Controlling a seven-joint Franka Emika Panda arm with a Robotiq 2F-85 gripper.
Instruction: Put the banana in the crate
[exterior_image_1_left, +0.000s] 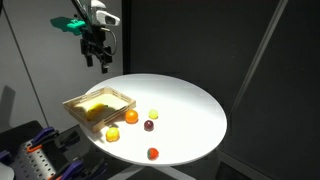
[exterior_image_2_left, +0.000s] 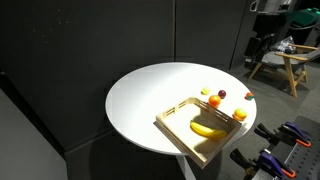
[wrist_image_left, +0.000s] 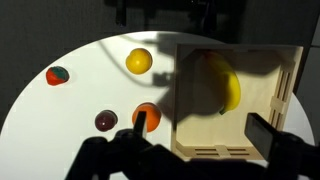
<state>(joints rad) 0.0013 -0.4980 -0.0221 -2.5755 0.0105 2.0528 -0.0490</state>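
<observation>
The banana is yellow and curved and lies inside the light wooden crate near the table's edge. It shows in an exterior view and in the wrist view, partly in shadow. The crate also shows in an exterior view and in the wrist view. My gripper hangs high above the table, well clear of the crate, open and empty. In the wrist view its two fingers stand wide apart above the crate's near side.
The round white table holds small fruits beside the crate: an orange ball, a round yellow fruit, a dark red fruit and a red-green fruit. Clamps and tools sit below the table edge.
</observation>
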